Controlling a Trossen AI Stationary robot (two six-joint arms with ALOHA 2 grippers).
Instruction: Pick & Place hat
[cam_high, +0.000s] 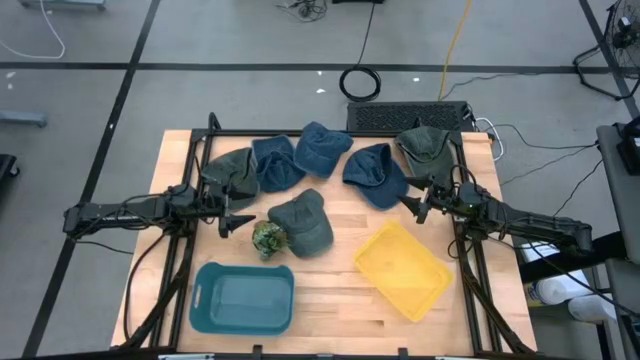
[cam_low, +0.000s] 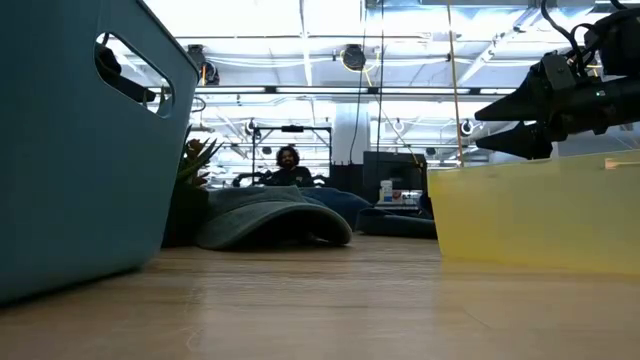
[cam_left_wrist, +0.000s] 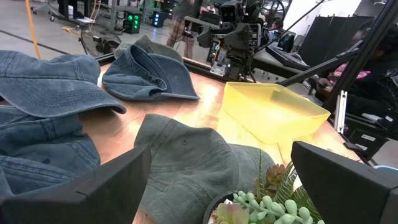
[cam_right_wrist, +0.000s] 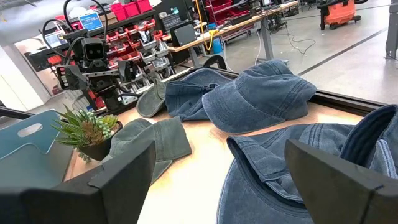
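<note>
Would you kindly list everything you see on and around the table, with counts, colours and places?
Blue denim hats: three, blue, in a row along the table's far side.
Green hats: three, olive green; one at table centre, one far left, one far right.
Potted succulent: one, green, beside the centre hat.
Teal bin: one, near-left edge.
Yellow tray: one, near-right.
People: several, in the room around the table.
Left gripper: dark, jaws open, left of the succulent.
Right gripper: dark, jaws open, by the rightmost blue hat.
</note>
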